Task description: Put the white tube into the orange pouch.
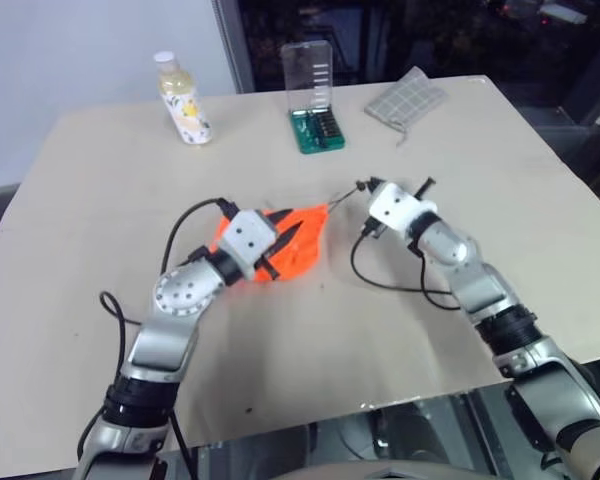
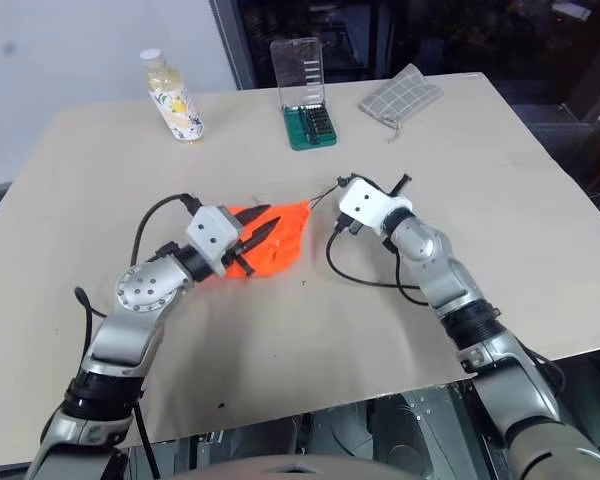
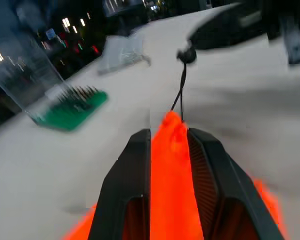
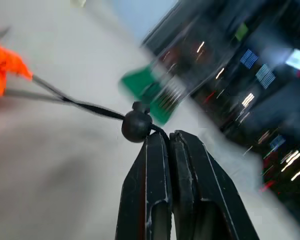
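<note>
The orange pouch (image 1: 302, 248) lies near the middle of the table, its mouth gathered to a point. My left gripper (image 1: 286, 240) is open over the pouch; in the left wrist view the orange cloth (image 3: 170, 170) shows between the two parted black fingers. A dark cord (image 4: 65, 98) runs taut from the pouch's mouth to a round black bead (image 4: 136, 125). My right gripper (image 4: 169, 137) is shut on the cord right behind that bead, to the right of the pouch (image 2: 280, 240) and a little above the table. The white tube is hidden.
At the back of the table (image 1: 100, 200) stand a yellowish bottle with a white cap (image 1: 183, 98), a green bit case with a clear lid (image 1: 315, 105) and a grey checked cloth pouch (image 1: 407, 100). Black cables loop beside both wrists.
</note>
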Robot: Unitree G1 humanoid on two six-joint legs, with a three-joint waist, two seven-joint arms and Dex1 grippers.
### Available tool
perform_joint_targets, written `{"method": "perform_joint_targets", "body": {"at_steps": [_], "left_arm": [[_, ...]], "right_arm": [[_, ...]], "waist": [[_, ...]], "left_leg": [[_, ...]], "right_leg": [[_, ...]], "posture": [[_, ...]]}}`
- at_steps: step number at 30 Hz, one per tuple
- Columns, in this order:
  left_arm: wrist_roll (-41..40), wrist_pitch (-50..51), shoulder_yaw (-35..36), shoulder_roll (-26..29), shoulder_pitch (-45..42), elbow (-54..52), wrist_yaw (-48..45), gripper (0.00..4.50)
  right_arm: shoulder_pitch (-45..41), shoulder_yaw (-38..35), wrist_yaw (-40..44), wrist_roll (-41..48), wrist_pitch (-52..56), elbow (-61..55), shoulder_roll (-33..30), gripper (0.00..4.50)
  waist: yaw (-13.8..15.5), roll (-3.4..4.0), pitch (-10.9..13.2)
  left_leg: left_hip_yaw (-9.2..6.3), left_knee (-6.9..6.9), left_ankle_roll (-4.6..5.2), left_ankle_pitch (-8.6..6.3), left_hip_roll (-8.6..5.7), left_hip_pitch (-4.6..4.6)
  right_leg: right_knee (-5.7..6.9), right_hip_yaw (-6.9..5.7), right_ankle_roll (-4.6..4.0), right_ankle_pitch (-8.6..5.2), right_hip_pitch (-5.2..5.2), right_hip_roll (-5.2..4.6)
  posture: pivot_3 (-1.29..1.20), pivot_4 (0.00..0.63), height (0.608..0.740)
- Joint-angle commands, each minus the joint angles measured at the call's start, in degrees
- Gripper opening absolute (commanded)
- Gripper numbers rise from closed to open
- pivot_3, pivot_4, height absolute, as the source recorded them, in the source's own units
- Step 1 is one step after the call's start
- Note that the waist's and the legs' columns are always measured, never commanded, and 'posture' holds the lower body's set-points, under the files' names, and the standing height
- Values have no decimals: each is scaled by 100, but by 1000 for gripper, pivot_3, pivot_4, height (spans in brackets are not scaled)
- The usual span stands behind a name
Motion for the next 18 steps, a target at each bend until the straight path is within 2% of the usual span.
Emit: {"method": "perform_joint_targets", "body": {"at_steps": [1,5,13,18], "left_arm": [[328,-590,-144,44,-360,68,22,1145],[305,-655,-207,-158,-792,74,40,1145],[146,-340,-146,-533,-1131,-49,131,1145],[-836,748,159,-953,-1210,-319,143,1145]], "right_arm": [[-394,-123,-442,-431,-1050,-15,-203,53],[-653,-125,-557,-671,-1791,-77,-303,53],[-659,-58,-491,-907,-2502,-250,-267,53],[-621,-16,-451,-1027,-2703,-290,-203,53]], "waist": [[2,0,0],[-6,-2,1],[-12,-2,1],[-15,-2,2]], "left_leg": [[0,0,0,0,-1,-9],[1,-1,0,0,2,-30],[15,1,1,0,2,-28],[15,6,2,0,3,-25]], "right_leg": [[-1,0,0,0,-8,-2],[-2,3,0,0,-30,-1],[2,9,0,0,-28,0],[12,12,0,0,-28,1]], "posture": [[0,150,740],[0,150,740],[0,150,740],[0,150,740]]}}
